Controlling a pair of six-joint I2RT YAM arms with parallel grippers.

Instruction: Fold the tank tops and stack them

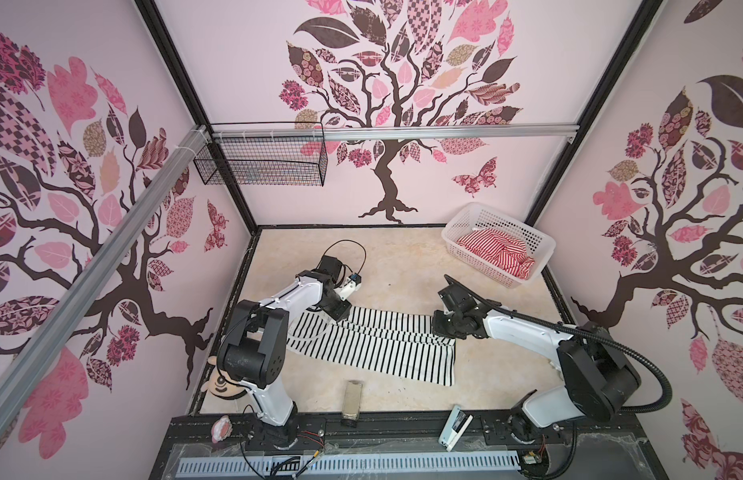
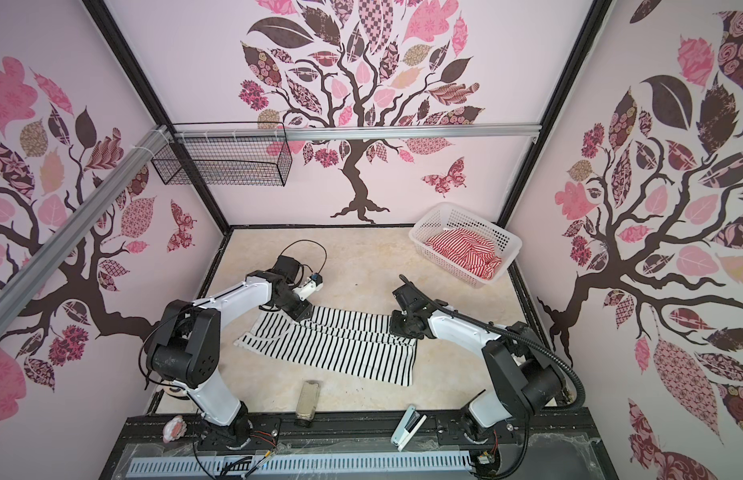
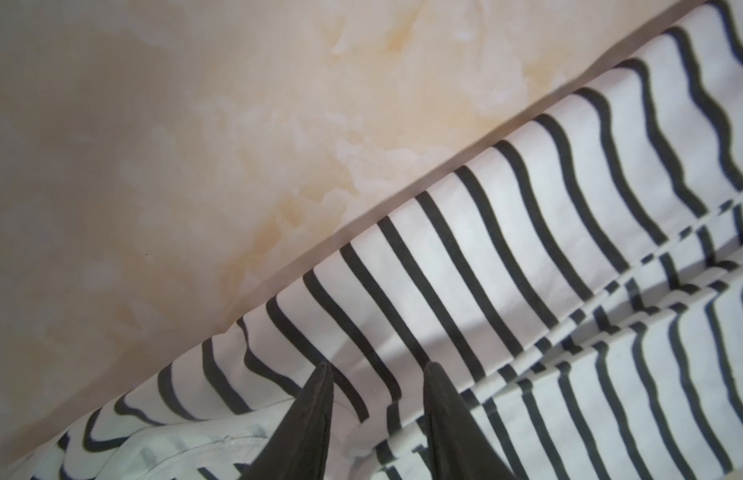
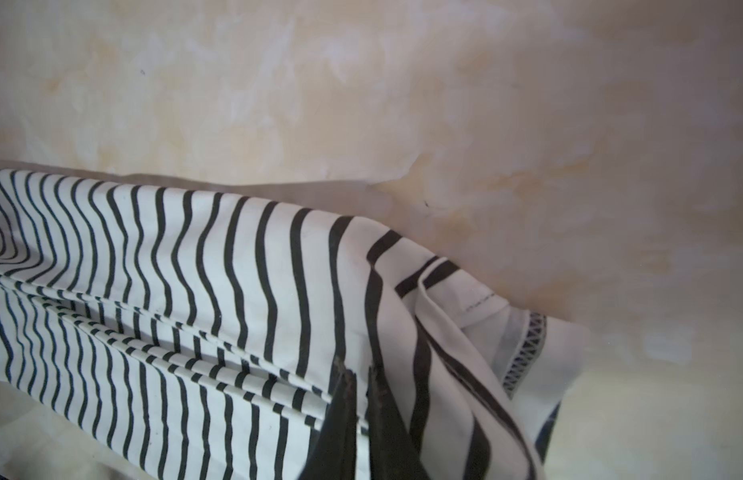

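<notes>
The black-and-white tank top [image 1: 382, 349] [image 2: 340, 349] lies lengthways on the marble-patterned table, its far long edge folded over onto itself. My left gripper [image 3: 376, 365] stands at its far left edge [image 1: 338, 313] [image 2: 301, 313], open, with its fingers apart just over the striped cloth [image 3: 527, 249]. My right gripper [image 4: 361, 370] is at the far right corner [image 1: 438, 328] [image 2: 397, 326], shut on a pinch of the striped cloth [image 4: 195, 270], which is raised and bunched there. The red-and-white tank top [image 1: 494, 249] [image 2: 465, 249] lies crumpled in the white basket.
The white lattice basket [image 1: 453, 232] [image 2: 419, 237] stands at the back right corner. A brown block [image 1: 352, 401] and a white stapler-like tool [image 1: 455, 424] lie at the front edge. A plush toy [image 1: 220, 384] sits by the left arm's base. A black wire basket [image 1: 262, 160] hangs on the back rail.
</notes>
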